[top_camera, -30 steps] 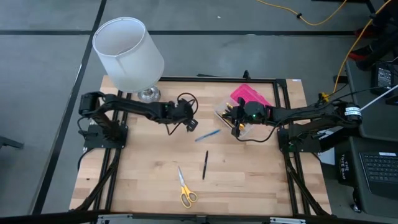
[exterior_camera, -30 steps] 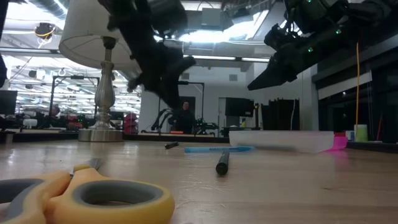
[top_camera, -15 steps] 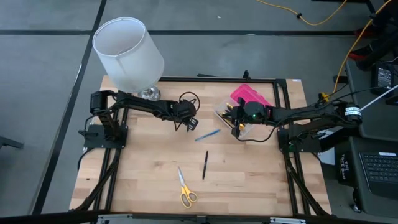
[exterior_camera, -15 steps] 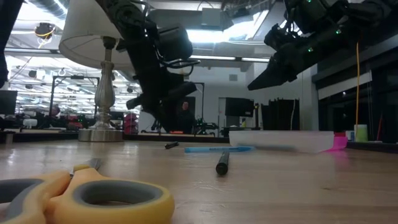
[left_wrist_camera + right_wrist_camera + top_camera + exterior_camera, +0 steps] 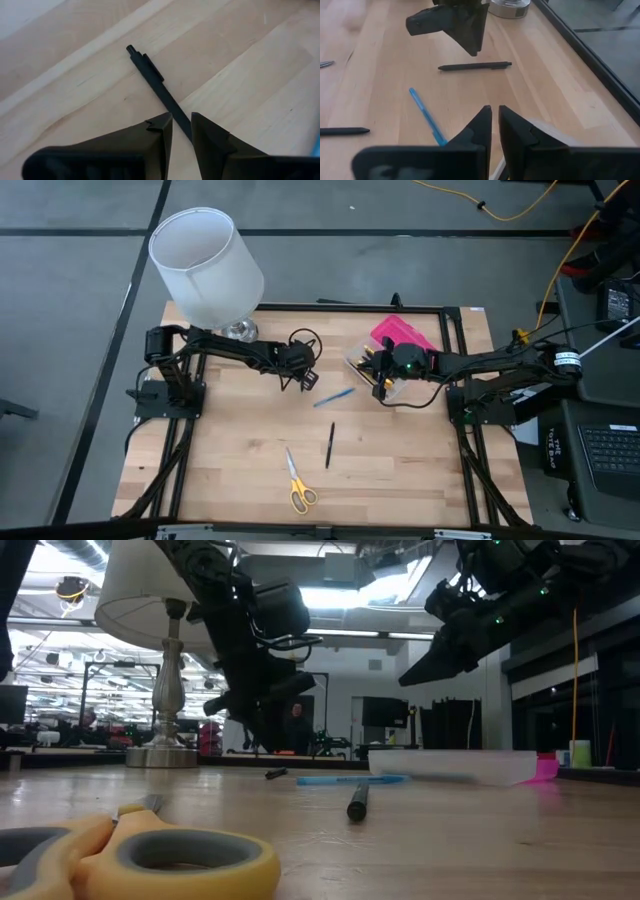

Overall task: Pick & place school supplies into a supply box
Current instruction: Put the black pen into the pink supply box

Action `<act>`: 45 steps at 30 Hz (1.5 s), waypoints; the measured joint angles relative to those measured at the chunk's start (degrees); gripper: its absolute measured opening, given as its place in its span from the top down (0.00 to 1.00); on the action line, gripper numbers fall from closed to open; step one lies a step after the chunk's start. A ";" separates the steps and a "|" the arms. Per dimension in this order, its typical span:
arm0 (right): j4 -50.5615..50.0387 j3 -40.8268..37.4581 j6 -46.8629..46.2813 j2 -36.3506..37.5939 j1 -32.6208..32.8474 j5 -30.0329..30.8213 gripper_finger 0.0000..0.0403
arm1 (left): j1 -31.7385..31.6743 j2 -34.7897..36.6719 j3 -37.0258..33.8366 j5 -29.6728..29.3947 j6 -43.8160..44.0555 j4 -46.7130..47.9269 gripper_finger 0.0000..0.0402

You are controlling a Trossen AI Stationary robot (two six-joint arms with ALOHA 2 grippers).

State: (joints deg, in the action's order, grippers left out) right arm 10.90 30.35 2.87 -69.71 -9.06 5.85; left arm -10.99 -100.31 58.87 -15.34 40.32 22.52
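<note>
Four loose supplies sit out on the pale wooden table (image 5: pixel 230 460) right now. Nearest the front edge are the small yellow-handled scissors (image 5: pixel 298 485). Next is a thin black pen (image 5: pixel 329 445) out in the middle, then a thin light-blue pen (image 5: pixel 333 397), and a second black clip pen (image 5: pixel 159 90) right under the left arm.

The left gripper (image 5: pixel 303 376) hangs just above that black clip pen. Its fingers are nearly pressed together with only a thin slit between them, and they're pinching nothing. My guess is it's lining up over the pen for a grab, so it would need to spread first.

The right gripper (image 5: pixel 380 378) hovers over the near edge of the clear plastic pencil case base (image 5: pixel 378 372). Its fingers are also close together and empty. It seems parked there out of the way while the left arm works.

The case is open, with its bright pink textured lid (image 5: pixel 403 337) lying behind the base toward the back right of the table. Some pens look like they're already in the clear base, but the right arm covers most of it, so I can't count them.

A white lamp shade on a silver base (image 5: pixel 205 265) stands at the back left corner, right beside the left arm.
</note>
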 joint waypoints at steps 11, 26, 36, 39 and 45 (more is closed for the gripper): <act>-4.16 0.02 -3.17 -0.04 -0.02 -0.11 0.90 | -0.52 0.00 0.00 -0.40 2.23 0.20 0.72; 6.06 0.02 3.68 -0.04 0.00 0.02 0.90 | -0.14 0.02 -2.56 -0.92 9.31 -1.96 0.63; 6.07 0.02 3.70 -0.04 -0.01 0.07 0.90 | 0.01 0.02 -4.28 -1.54 10.83 -6.79 0.63; 6.05 0.02 3.68 -0.04 0.00 0.07 0.90 | 0.01 -0.15 -4.28 -1.02 9.03 -8.41 0.64; 5.96 0.02 3.65 -0.04 -0.01 0.09 0.90 | 0.01 -4.05 -4.26 -0.70 8.95 -10.03 0.63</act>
State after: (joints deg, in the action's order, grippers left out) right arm 16.86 30.37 6.52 -69.76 -9.07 5.93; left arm -10.98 -104.36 54.61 -16.05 49.27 12.50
